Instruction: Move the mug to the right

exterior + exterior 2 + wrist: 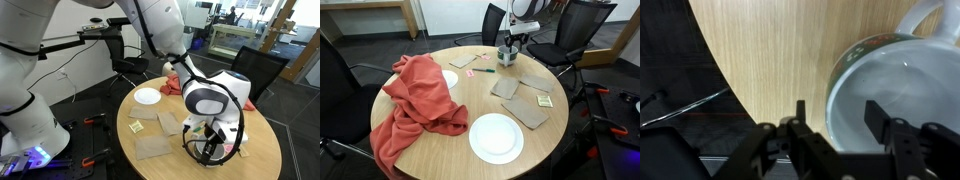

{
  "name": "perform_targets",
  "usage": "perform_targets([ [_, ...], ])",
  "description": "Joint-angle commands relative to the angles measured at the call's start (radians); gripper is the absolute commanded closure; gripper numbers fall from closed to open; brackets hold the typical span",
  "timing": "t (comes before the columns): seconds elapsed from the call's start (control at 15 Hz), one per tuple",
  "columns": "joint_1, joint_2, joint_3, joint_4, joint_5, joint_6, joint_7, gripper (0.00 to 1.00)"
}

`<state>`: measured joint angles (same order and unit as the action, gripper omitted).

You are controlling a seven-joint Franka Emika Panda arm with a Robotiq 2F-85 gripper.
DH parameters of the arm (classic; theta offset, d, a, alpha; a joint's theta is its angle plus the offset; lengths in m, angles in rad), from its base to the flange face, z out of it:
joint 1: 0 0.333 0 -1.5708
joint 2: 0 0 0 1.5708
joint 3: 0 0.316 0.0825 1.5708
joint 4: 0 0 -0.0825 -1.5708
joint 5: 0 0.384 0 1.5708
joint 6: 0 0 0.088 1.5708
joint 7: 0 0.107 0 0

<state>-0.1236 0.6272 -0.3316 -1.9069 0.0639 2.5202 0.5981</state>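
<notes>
In the wrist view the mug (902,85) fills the right side: a wide round cup with a pale inside, a green and red band under the rim, and a white handle at the top right. It stands on the wooden table close to the edge. My gripper (837,113) is open and straddles the mug's near wall, with one finger outside the rim and one inside the cup. In an exterior view the gripper (510,45) hangs over the small mug (507,55) at the far side of the round table. In another exterior view the gripper (205,135) partly hides the mug.
A red cloth (415,100) is draped over the table's left. Two white plates (496,137) (448,78), several brown card pieces (530,110), a green pen (483,70) and pink notes (546,100) lie on the table. Black chairs (582,30) stand behind it.
</notes>
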Motion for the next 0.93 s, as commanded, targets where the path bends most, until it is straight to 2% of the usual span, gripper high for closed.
perform_targets([
  [0.0,0.004,-0.059,-0.004,-0.041,0.009,0.007,0.004,0.05],
  [0.07,0.004,-0.071,-0.003,-0.048,0.007,0.009,0.0,0.0],
  [0.6,0.007,-0.269,0.005,-0.183,-0.015,0.022,-0.057,0.0],
  [0.87,-0.004,-0.394,0.035,-0.269,-0.019,0.062,-0.177,0.0],
])
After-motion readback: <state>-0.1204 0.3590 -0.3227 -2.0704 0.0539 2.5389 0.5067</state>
